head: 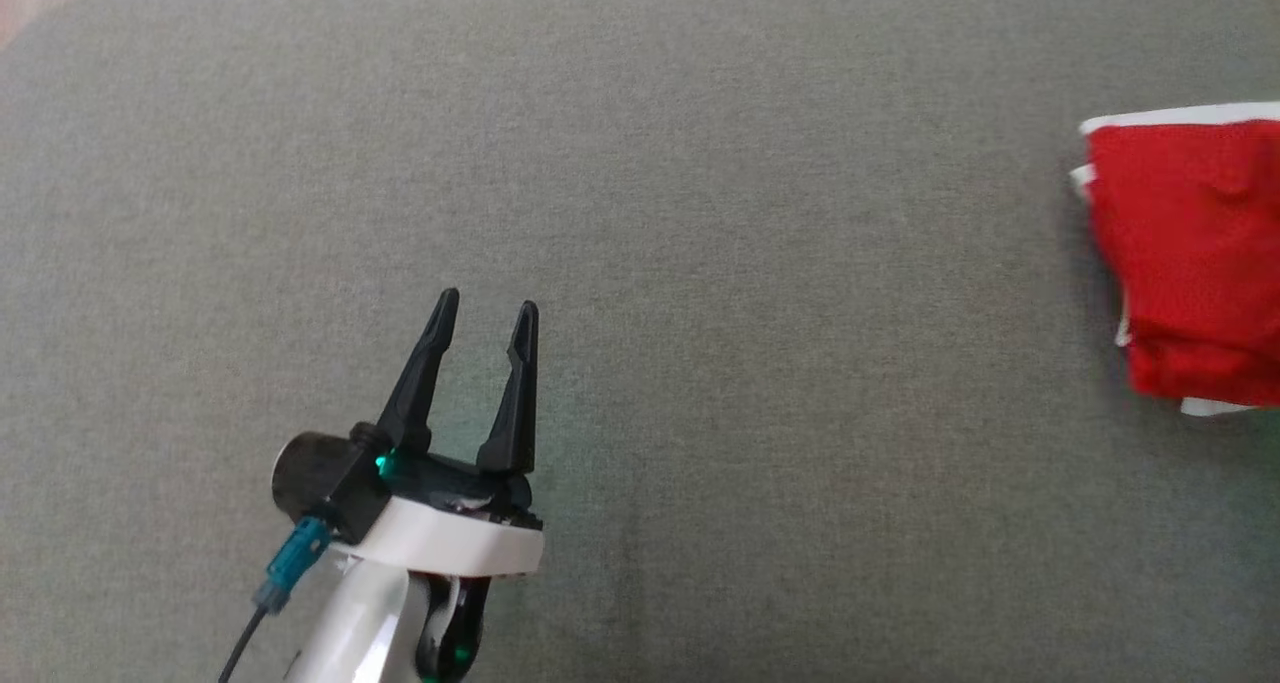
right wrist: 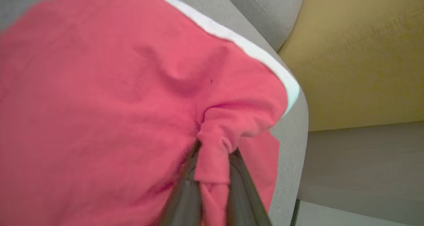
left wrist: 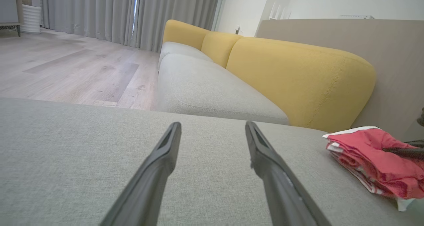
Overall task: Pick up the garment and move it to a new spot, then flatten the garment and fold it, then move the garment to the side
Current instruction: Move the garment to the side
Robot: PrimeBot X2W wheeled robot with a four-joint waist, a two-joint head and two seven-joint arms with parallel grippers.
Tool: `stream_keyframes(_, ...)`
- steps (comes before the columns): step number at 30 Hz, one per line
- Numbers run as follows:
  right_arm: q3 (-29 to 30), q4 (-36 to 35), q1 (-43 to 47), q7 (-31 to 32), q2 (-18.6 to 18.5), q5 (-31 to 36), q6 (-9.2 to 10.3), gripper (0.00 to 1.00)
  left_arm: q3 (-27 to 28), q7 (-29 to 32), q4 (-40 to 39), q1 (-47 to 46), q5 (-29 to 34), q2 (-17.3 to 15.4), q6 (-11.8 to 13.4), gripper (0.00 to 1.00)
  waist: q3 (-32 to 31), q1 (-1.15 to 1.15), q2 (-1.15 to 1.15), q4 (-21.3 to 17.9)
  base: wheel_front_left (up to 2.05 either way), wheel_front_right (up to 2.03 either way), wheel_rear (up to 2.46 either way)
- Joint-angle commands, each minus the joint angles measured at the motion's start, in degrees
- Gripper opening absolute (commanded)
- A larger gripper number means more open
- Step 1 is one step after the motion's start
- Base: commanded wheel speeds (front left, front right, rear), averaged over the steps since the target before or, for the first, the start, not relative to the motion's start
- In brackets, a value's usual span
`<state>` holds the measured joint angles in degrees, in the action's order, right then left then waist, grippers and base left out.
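The garment (head: 1190, 253) is red with white trim, folded into a compact stack at the right edge of the grey cushion (head: 640, 263). From the left wrist it shows as a red bundle (left wrist: 374, 159) at the right, well away from my left gripper (left wrist: 213, 126). My left gripper (head: 485, 308) hovers open and empty over the cushion's lower left. My right gripper (right wrist: 213, 146) is shut on a pinched fold of the garment (right wrist: 99, 103), close to the cushion's rim.
A sofa with grey seat cushions (left wrist: 205, 87) and yellow backrests (left wrist: 291, 73) lies beyond the work cushion. Wooden floor (left wrist: 66, 67) and grey curtains (left wrist: 99, 11) are at the far left. A yellow backrest (right wrist: 357, 54) sits beside the garment.
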<state>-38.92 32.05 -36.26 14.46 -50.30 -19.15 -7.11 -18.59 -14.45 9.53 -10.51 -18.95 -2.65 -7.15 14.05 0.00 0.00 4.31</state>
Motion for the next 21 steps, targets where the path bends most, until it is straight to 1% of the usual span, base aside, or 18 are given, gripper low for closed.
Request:
stream_keyframes(1,-0.3,-0.1,0.1,0.8,-3.9,0.5,-0.37,0.0,1.7,-0.5,-1.8,-2.6,0.1,-0.2,-0.3,1.0,0.6,0.0,0.0,0.5,0.0,0.0,0.0)
stream_keyframes(6,0.3,1.2,0.4,2.5,-5.2,1.8,-0.37,0.0,1.8,-0.5,-1.7,-2.8,0.2,-0.2,-0.3,1.0,1.0,0.0,0.0,0.6,0.0,0.0,0.0)
stream_keyframes(10,1.6,1.8,0.5,4.0,-5.8,4.4,-0.37,0.0,1.8,-0.5,-1.7,-3.0,0.3,-0.2,-0.3,1.0,1.2,0.0,0.0,0.5,0.0,0.0,0.0)
stream_keyframes(21,7.4,1.3,2.6,6.4,-3.6,8.6,-0.37,0.0,1.4,-0.5,-1.9,-3.6,0.7,-0.2,-0.3,1.0,2.2,0.0,0.0,0.4,0.0,0.0,0.0)
